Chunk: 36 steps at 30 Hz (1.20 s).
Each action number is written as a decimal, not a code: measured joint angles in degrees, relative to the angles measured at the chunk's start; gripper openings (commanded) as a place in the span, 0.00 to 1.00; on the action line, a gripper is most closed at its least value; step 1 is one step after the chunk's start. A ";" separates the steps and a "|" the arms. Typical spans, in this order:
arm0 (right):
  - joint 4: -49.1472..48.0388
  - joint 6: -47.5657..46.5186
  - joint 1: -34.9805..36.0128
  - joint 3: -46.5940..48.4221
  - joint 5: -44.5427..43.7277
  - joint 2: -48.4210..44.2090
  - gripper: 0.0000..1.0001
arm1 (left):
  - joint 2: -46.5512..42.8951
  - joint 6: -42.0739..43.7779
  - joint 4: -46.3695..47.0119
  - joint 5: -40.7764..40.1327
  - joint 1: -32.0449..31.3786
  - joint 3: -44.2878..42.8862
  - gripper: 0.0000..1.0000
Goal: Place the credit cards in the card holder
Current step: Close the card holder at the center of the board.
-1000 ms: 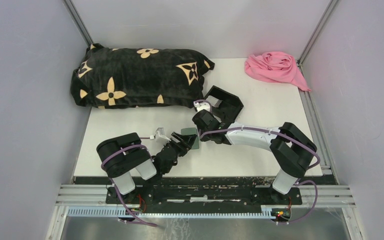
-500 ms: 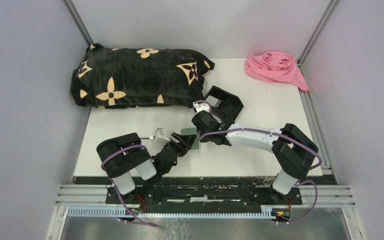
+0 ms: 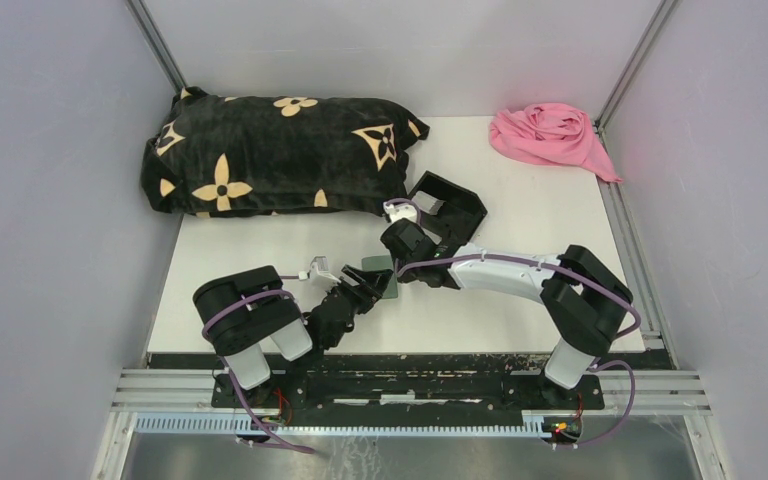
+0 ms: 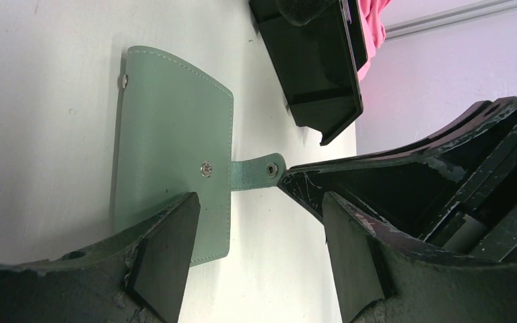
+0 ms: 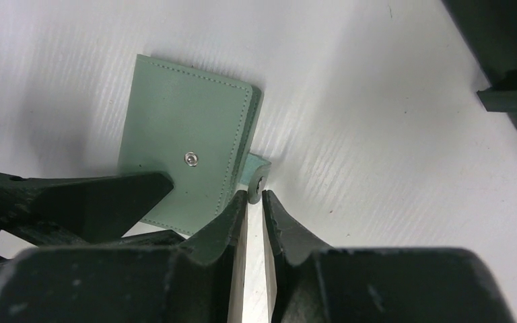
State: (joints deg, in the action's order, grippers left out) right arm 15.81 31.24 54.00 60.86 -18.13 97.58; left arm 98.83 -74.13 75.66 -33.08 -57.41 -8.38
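Step now is opening the card holder [image 5: 182,134]: right gripper [image 5: 254,195] pinches snap tab [image 5: 257,176] between its tips, left gripper [image 4: 252,208] gapes wide alongside. Next up, lift gently.

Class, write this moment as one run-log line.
left gripper: open, over card holder | right gripper: pinching snap tab | card holder: closed, unsnapped

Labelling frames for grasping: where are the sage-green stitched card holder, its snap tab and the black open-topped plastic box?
Sage-green card holder [image 4: 171,128]: left wrist view, front flap centre.
Snap tab [image 5: 256,167]: right wrist view, just above its stud.
Black open-topped box [image 3: 458,203]: top external view, its rim.
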 measured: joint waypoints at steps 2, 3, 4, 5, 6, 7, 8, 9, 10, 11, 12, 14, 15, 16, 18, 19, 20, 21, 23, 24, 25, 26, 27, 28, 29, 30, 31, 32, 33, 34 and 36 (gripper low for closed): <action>0.11 0.00 0.00 0.35 -0.02 0.00 0.17 | 0.00 -0.02 0.00 -0.02 -0.02 0.00 0.75; 0.17 0.00 0.00 0.55 -0.02 0.04 0.16 | 0.00 -0.02 0.02 -0.02 -0.02 0.02 0.75; 0.26 0.00 0.00 0.79 -0.02 0.13 0.15 | 0.00 -0.02 0.09 -0.04 -0.02 0.09 0.75; 0.31 -0.02 0.00 1.05 -0.02 0.35 0.15 | 0.00 -0.02 0.17 -0.04 -0.02 0.15 0.75; 0.44 -0.02 0.00 1.42 -0.04 0.68 0.15 | 0.00 -0.02 0.22 -0.09 -0.09 0.17 0.75; 0.59 -0.02 0.00 1.73 -0.02 0.96 0.14 | 0.00 -0.02 0.28 -0.15 -0.11 0.22 0.75; 0.74 -0.02 0.00 1.99 -0.02 1.31 0.14 | 0.00 -0.02 0.31 -0.17 -0.11 0.22 0.75; 0.87 -0.02 0.00 2.21 0.02 1.62 0.14 | 0.00 -0.02 0.31 -0.20 -0.13 0.22 0.75; 1.03 -0.02 0.00 2.40 0.02 1.90 0.14 | 0.00 -0.02 0.31 -0.22 -0.15 0.22 0.75; 1.11 0.00 0.00 2.47 0.04 2.12 0.14 | 0.00 -0.02 0.31 -0.28 -0.17 0.22 0.75; 1.25 0.00 0.00 2.49 0.04 2.29 0.13 | 0.00 -0.02 0.33 -0.31 -0.22 0.26 0.75; 1.49 0.00 0.00 2.54 0.02 2.58 0.12 | 0.00 -0.02 0.37 -0.33 -0.22 0.31 0.75; 1.57 0.00 0.00 2.54 0.04 2.67 0.12 | 0.00 -0.02 0.37 -0.33 -0.22 0.31 0.75; 1.73 0.00 0.00 2.54 0.02 2.67 0.12 | 0.00 -0.02 0.37 -0.33 -0.22 0.33 0.75; 1.90 0.00 0.00 2.56 -0.07 2.67 0.11 | 0.00 -0.02 0.37 -0.33 -0.22 0.33 0.75; 1.95 0.00 0.00 2.56 -0.09 2.67 0.10 | 0.00 -0.02 0.39 -0.33 -0.22 0.33 0.75; 2.14 0.00 0.00 2.56 -0.15 2.67 0.09 | 0.00 -0.02 0.37 -0.33 -0.22 0.33 0.75; 2.29 0.00 0.00 2.58 -0.28 2.67 0.09 | 0.00 -0.02 0.39 -0.33 -0.22 0.33 0.75; 2.75 -0.04 0.00 2.69 -0.61 2.67 0.09 | 0.00 -0.02 0.39 -0.33 -0.22 0.33 0.75; 2.97 -0.04 0.00 2.78 -0.87 2.67 0.11 | 0.00 -0.02 0.39 -0.33 -0.22 0.33 0.75; 3.13 -0.04 0.00 2.82 -1.14 2.67 0.13 | 0.00 -0.02 0.39 -0.33 -0.22 0.33 0.75; 3.37 -0.07 0.00 2.91 -1.42 2.67 0.16 | 0.00 -0.04 0.39 -0.33 -0.22 0.33 0.75; 3.50 -0.13 0.00 2.95 -1.57 2.67 0.18 | 0.00 -0.02 0.39 -0.33 -0.22 0.33 0.75; 3.65 -0.17 0.00 2.99 -1.75 2.67 0.18 | 0.00 -0.02 0.39 -0.33 -0.22 0.33 0.75; 3.80 -0.26 0.02 3.04 -1.99 2.67 0.18 | 0.00 -0.02 0.39 -0.33 -0.22 0.33 0.75; 4.02 -0.42 0.04 3.10 -2.12 2.67 0.18 | 0.00 -0.02 0.39 -0.33 -0.22 0.31 0.75; 4.33 -0.48 0.07 3.19 -2.34 2.67 0.18 | 0.00 -0.02 0.39 -0.33 -0.22 0.31 0.75; 4.72 -0.55 0.11 3.32 -2.54 2.67 0.18 | 0.00 -0.02 0.39 -0.33 -0.22 0.31 0.75; 5.01 -0.61 0.13 3.52 -2.71 2.67 0.18 | 0.00 -0.02 0.39 -0.33 -0.22 0.31 0.75; 5.20 -0.66 0.15 3.67 -2.86 2.67 0.17 | 0.00 -0.02 0.39 -0.33 -0.22 0.31 0.75; 5.35 -0.66 0.22 3.91 -3.04 2.67 0.15 | 0.00 -0.02 0.39 -0.33 -0.22 0.31 0.75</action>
State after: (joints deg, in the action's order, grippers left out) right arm 21.17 30.59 54.22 64.77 -21.17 100.25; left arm 98.83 -74.15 76.05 -33.41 -57.63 -8.08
